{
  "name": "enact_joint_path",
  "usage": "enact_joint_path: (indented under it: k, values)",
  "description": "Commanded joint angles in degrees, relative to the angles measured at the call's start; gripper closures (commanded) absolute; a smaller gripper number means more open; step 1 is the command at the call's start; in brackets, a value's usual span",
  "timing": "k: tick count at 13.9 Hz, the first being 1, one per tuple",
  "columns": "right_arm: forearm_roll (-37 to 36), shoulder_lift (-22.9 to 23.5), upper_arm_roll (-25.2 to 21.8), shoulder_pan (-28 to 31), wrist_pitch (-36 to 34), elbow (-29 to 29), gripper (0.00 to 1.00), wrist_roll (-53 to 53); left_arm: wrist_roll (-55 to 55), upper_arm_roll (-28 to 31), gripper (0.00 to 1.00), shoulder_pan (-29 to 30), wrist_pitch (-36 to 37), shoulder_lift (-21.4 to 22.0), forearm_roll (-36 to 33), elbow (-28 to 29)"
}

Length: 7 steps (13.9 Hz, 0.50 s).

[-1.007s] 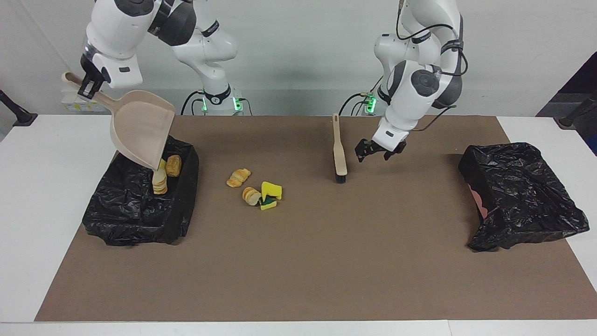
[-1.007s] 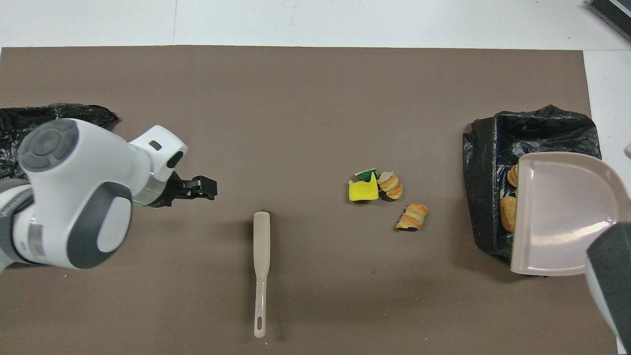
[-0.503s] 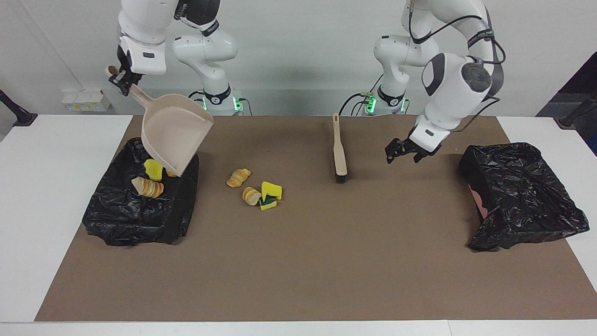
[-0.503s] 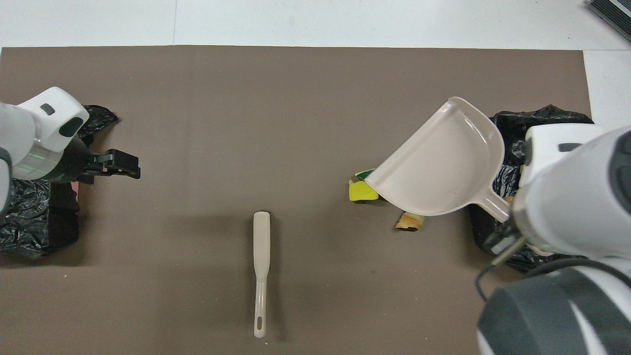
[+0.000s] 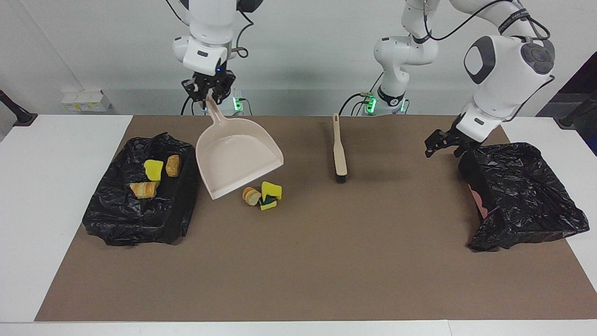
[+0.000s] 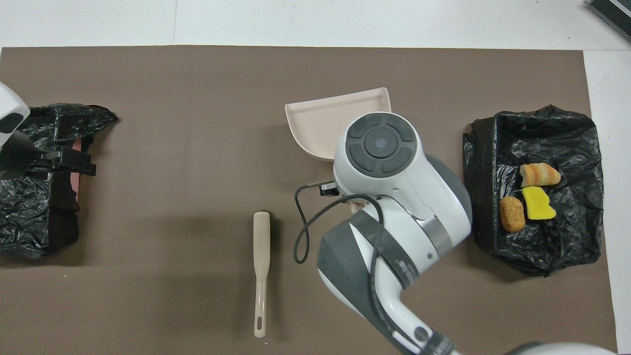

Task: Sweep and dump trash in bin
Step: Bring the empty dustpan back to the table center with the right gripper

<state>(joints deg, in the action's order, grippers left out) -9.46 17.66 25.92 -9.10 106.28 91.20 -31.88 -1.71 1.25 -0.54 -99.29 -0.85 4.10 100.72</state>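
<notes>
Facing view: golden, yellow trash (image 5: 261, 196); right claw (image 5: 207, 93) pinching dustpan (image 5: 235, 156); left claw (image 5: 443, 142) spread.

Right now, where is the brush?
The brush lies untouched on the brown mat mid-table, handle toward the robots, between the raised dustpan and the left arm's bin.

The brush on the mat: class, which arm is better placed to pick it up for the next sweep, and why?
Left. The left gripper is open and empty over the bin on its side, while the right gripper is shut on the dustpan, over the remaining trash.
</notes>
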Motion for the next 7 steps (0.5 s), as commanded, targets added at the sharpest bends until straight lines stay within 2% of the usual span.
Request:
enact_joint_path:
  k: [1, 4, 7]
  values:
    - [0.05, 11.92, 1.41, -2.4, 3.31, -12.16, 1.0, -9.92, 1.36, -0.46, 0.0, -0.69, 2.08, -0.03, -2.08, -2.9]
    - [-5.21, 21.69, 1.77, -7.32, 7.53, -20.52, 1.0, -15.83, 0.92, -0.64, 0.0, -0.78, 4.89, 3.13, -2.0, -1.76]
    - [-6.1, 23.21, 2.12, -8.3, 10.0, -20.98, 1.0, -16.46, 0.22, -0.64, 0.0, -0.87, 7.44, 4.54, -2.17, -2.46]
